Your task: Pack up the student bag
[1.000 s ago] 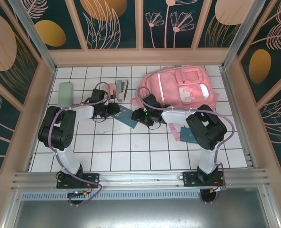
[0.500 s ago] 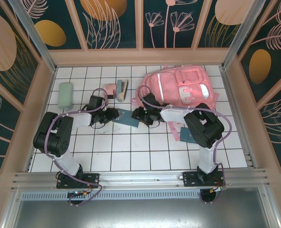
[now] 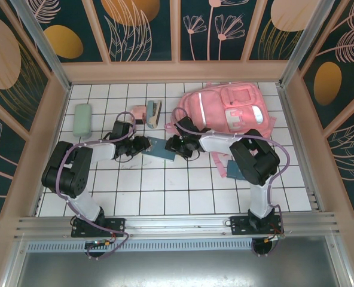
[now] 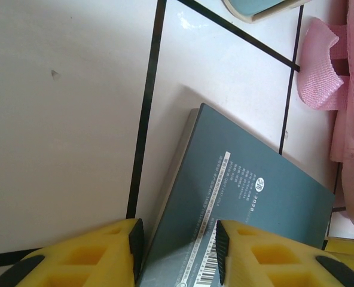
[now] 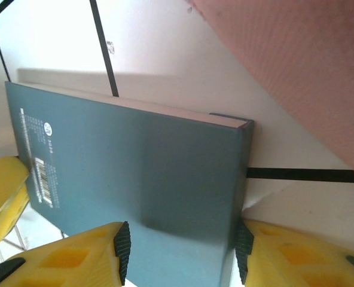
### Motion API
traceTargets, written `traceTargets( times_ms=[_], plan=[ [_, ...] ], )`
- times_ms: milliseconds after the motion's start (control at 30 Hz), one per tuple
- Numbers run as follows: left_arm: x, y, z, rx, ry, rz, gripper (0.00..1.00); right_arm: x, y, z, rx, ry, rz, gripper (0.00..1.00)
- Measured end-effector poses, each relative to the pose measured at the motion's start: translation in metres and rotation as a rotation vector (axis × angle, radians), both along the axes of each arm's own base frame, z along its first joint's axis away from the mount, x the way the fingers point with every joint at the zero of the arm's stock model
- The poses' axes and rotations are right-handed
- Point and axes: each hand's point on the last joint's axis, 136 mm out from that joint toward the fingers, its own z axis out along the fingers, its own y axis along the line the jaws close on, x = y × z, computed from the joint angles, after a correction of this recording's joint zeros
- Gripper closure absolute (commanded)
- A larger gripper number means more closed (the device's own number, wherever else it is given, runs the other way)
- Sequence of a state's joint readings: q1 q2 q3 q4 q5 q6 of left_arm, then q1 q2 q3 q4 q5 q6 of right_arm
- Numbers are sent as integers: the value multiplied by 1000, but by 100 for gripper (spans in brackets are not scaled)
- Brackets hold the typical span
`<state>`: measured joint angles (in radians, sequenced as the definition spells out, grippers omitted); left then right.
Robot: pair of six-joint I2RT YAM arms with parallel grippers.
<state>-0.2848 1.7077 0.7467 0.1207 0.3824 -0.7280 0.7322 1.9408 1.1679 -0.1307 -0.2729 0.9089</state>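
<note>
The left gripper (image 3: 143,143) has its yellow fingers (image 4: 93,257) partly spread astride one end of a teal book (image 3: 161,148). The right gripper (image 3: 173,145) has its fingers (image 5: 284,257) straddling the opposite end the same way. Whether either pair truly clamps the book, I cannot tell. The student bag (image 3: 225,110), pink with a pale stripe, lies flat at the far right of the tabletop (image 3: 165,191), just beside the book. The right arm hides the bag's near edge.

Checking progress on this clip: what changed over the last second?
The left arm moved its elbow slightly outward and the left gripper shifted a little at the left end of the teal book. The right gripper stayed almost still at the other end. The student bag stayed put.
</note>
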Motion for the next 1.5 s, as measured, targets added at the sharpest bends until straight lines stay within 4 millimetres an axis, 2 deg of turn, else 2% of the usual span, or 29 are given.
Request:
traceTargets(
  times_ms=[133, 200, 367, 433, 500, 667, 833, 933, 1233, 1367, 1500],
  plan=[
    [-2, 2, 1, 1, 1, 7, 61, 2, 2, 5, 102, 4, -17, 48],
    [-5, -1, 1, -6, 12, 2, 61, 2, 10, 12, 185, -3, -13, 48],
    [-17, -19, 3, -54, 37, -54, 61, 4, 31, 51, 375, -53, 20, 51],
    [-18, -21, 6, -61, 35, -59, 61, 5, 34, 59, 389, -67, 26, 57],
    [-19, -21, 6, -64, 38, -60, 61, 6, 34, 60, 375, -68, 29, 69],
    [-22, -21, 7, -63, 50, -62, 60, 6, 23, 46, 286, -60, 23, 100],
    [-29, -19, 11, -55, 76, -50, 47, 9, 16, 54, 265, -83, 9, 100],
    [-20, -21, 33, -87, 43, -21, 43, 17, 6, 69, 279, -115, -20, 100],
    [19, -44, 141, -392, -167, 77, 32, 55, -37, 145, 448, -285, -173, 100],
    [28, -53, 173, -554, -207, 99, 32, 61, -38, 171, 551, -332, -214, 100],
    [33, -61, 194, -661, -237, 100, 35, 65, -34, 191, 647, -357, -233, 100]
  ],
)
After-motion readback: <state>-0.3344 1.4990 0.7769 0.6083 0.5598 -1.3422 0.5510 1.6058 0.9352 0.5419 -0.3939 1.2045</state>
